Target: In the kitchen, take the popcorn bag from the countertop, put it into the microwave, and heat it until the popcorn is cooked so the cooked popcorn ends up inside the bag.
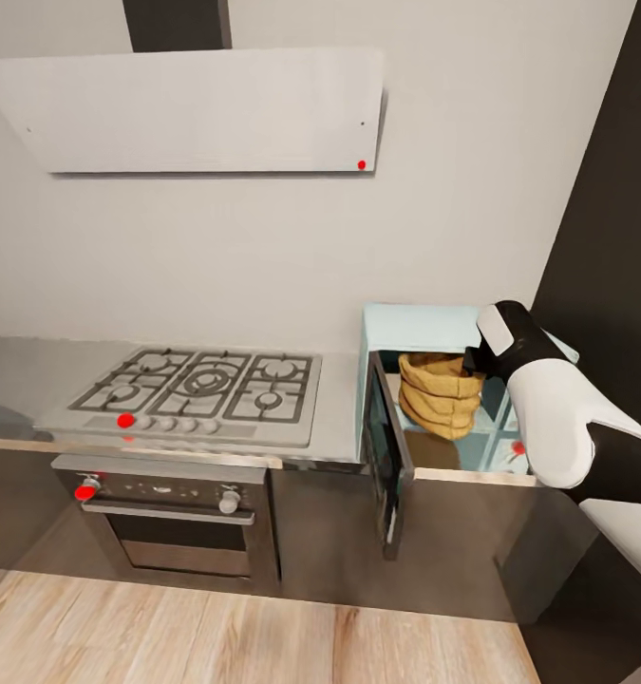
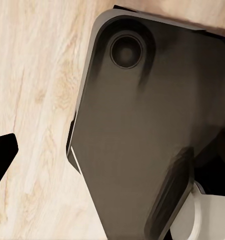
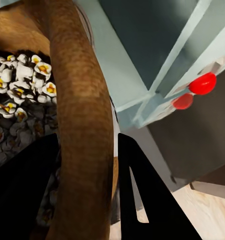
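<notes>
The pale blue microwave stands on the grey countertop at the right, its dark glass door swung open toward me. Inside it sits the tan-brown popcorn bag. My right arm reaches into the cavity from the right, and my right gripper is shut on the bag's rolled rim, one finger inside and one outside. White popped kernels fill the bag. My left gripper hangs low over the wooden floor and my dark base, its fingers spread wide with nothing between them.
A gas hob sits in the countertop left of the microwave, over a built-in steel oven. A white hood hangs above. A dark wall panel rises close on the right. Wooden floor lies in front.
</notes>
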